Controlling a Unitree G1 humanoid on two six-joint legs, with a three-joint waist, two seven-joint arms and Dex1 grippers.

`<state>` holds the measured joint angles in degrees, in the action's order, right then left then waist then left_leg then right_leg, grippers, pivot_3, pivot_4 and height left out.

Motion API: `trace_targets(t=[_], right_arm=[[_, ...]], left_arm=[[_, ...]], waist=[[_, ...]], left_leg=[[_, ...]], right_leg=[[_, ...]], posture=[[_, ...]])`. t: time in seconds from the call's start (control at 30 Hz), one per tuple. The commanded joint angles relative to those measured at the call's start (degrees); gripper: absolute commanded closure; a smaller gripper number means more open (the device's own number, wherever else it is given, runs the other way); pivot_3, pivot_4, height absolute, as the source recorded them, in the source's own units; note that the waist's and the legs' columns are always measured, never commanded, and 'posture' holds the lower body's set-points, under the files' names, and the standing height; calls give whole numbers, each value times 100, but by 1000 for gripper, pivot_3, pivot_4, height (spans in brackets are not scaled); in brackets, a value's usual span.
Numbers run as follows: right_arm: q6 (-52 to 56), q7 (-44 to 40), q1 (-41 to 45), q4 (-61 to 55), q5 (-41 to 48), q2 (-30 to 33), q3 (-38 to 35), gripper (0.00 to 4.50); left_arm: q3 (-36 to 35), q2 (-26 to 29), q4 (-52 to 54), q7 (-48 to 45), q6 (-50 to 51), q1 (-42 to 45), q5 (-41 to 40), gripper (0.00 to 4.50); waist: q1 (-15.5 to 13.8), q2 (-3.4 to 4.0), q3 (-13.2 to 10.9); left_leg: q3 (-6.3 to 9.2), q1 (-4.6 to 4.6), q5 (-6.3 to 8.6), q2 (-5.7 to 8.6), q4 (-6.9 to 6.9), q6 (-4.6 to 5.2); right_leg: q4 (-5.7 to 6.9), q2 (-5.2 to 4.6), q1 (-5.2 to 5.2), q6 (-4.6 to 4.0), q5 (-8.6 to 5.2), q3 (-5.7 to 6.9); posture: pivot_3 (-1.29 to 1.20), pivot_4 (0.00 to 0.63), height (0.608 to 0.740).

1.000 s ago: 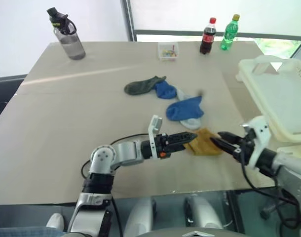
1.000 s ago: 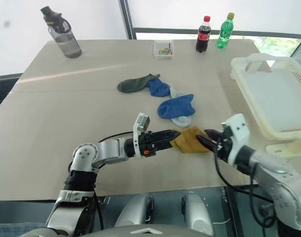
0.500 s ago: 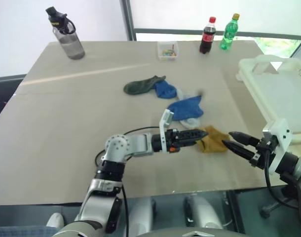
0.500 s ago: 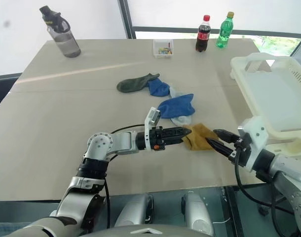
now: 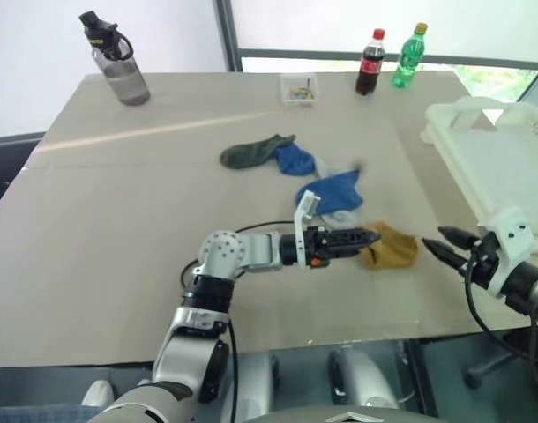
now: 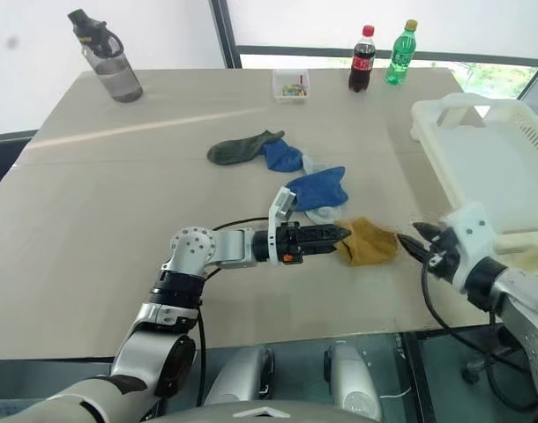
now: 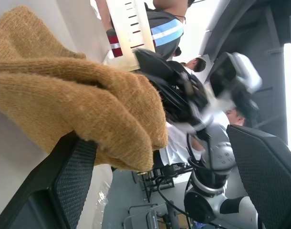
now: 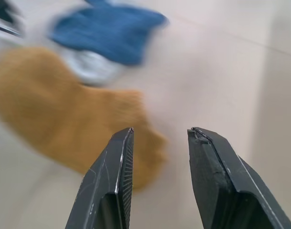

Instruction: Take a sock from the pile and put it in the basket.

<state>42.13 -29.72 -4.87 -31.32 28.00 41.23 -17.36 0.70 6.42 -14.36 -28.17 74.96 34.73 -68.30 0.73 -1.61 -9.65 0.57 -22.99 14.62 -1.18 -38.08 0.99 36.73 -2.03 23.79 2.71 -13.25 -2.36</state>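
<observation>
Beige and broad, the counter carries a loose pile of socks near its middle, with a dark green sock at its far-left end and blue ones beside it. Nearest the robot lies the sock, mustard yellow, crumpled on the counter at the pile's near-right edge.

At this point the step in hand looks like the pick itself. Pointing across toward the right, the left gripper has its fingers spread wide, and in the left wrist view the mustard knit bulges between them, resting against one finger pad; nothing is clamped yet. Off to the right of the sock, apart from it, the right gripper holds its fingers partly open and empty, aimed back at the sock.

Next, one gripper has to close on the knit, lift it free of the counter, and carry it rightward over the basket's rim.

On the right, the basket stands at the counter's edge, white with a loop handle; as far as its inside can be seen, no sock lies in it. Far back, a small clear box holds some small coloured bits, too small to name.
</observation>
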Motion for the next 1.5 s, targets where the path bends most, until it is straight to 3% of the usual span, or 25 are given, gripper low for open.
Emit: trace_targets(t=[0.03, 0.23, 0.43, 0.77, 1.2, 1.37, 1.47, 1.5], right_arm=[[-259, 163, 335, 458, -490, -95, 536, 2693], [-127, 183, 701, 975, -831, -339, 1220, 2693], [292, -42, 696, 588, -718, -398, 1742, 2693], [756, -16, 668, 88, -503, -490, 1819, 2693], [989, 384, 362, -558, -163, -756, 973, 2693], [2277, 858, 267, -692, 632, -1143, -375, 2693], [2440, 706, 111, -796, 888, -1021, -715, 2693], [2511, 657, 98, -871, 1067, -1040, -825, 2424]], left_arm=[[-80, -82, 57, -180, 111, 103, 84, 0], [-225, -124, 118, -199, 187, 90, 203, 0], [-477, -143, 464, -27, 380, -77, 109, 0], [-685, -248, 775, 151, 682, -191, -10, 0], [-409, -395, 177, -103, 529, 2, 717, 0], [-271, -381, -64, -193, 436, 75, 1112, 0], [-234, -391, -107, -280, 416, 74, 1238, 0], [-236, -395, -133, -299, 415, 75, 1272, 0]], waist=[[-6, 1, -2], [-8, 7, -7], [15, 6, -7], [1, 6, -7], [-8, 7, -7], [-23, 7, -7], [-18, 9, -6], [-14, 9, -6]], left_leg=[[2, 0, 0, 0, 1, 0], [0, -4, 0, 1, 2, 0], [2, 1, 0, -1, 1, 0], [2, 4, 0, -3, -2, 0], [3, 1, 0, -2, -2, 0], [4, 1, 0, -1, -3, 0], [2, 1, 0, -1, -4, 0], [1, 1, 0, -1, -3, 0]], right_leg=[[0, 2, 1, -1, 0, 1], [-1, 1, 2, 5, 20, -1], [2, 2, 0, 9, 22, 0], [6, 5, -2, 10, 22, 0], [6, 5, -1, 9, 23, 1], [7, 4, -2, 8, 23, 1], [7, 2, -2, 7, 24, 0], [7, 2, -2, 7, 23, 0]], posture=[[0, 150, 740], [0, 150, 740], [0, 150, 740], [0, 150, 740], [0, 150, 740], [0, 150, 740], [0, 150, 740], [0, 150, 740]])
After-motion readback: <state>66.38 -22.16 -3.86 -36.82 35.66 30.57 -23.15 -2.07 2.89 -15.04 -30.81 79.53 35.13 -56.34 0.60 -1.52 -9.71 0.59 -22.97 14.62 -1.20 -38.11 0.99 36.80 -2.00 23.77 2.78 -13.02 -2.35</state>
